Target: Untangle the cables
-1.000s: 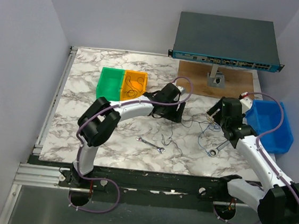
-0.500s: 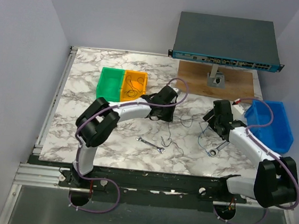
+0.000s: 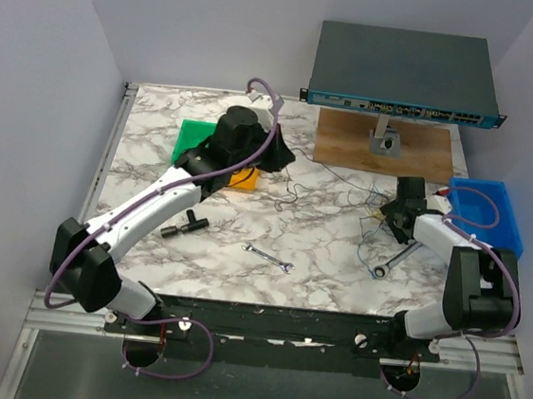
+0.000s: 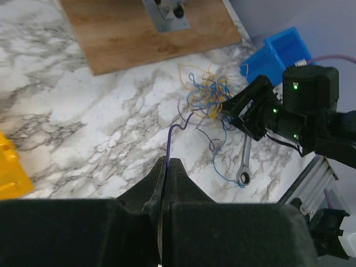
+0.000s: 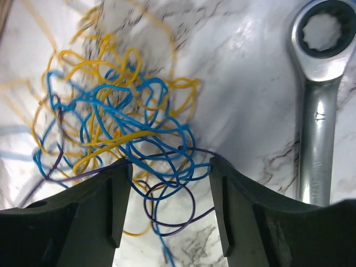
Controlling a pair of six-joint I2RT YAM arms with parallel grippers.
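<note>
**Q:** How is the counter point(image 3: 148, 235) laid out from where you sit?

**A:** The grey box point(image 3: 404, 66) sits on its wooden board point(image 3: 386, 150) at the far edge, well apart from the work. The blue bin point(image 3: 493, 219) is by my right arm. The ring wrench point(image 5: 317, 111) lies just beside the cables point(image 5: 122, 122), which are one knot of blue, yellow and dark loops on the marble in front of that bin.

**Q:** Why is your left arm up so high and so far over?

**A:** My left claw point(image 4: 167, 167) is pinched together on a single purple strand point(image 4: 175, 133). I hold it raised and well away from the knot so the strand spans the gap between them. I reckon that distance is what draws one wire free of the rest. The strand shows a kink, so it isn't fully taut.

**Q:** And the right one?

**A:** My right claw point(image 5: 167, 206) is low at the knot with its fingers apart. They straddle the near loops and grip nothing. Purple wire crosses between the two fingers, in among blue loops. As I read it, the claw is placed there to pin the bundle, because otherwise the whole knot would slide after the strand.

**Q:** What is the risk?

**A:** If it closes on the purple wire too, I'd be pulling against myself.
</note>
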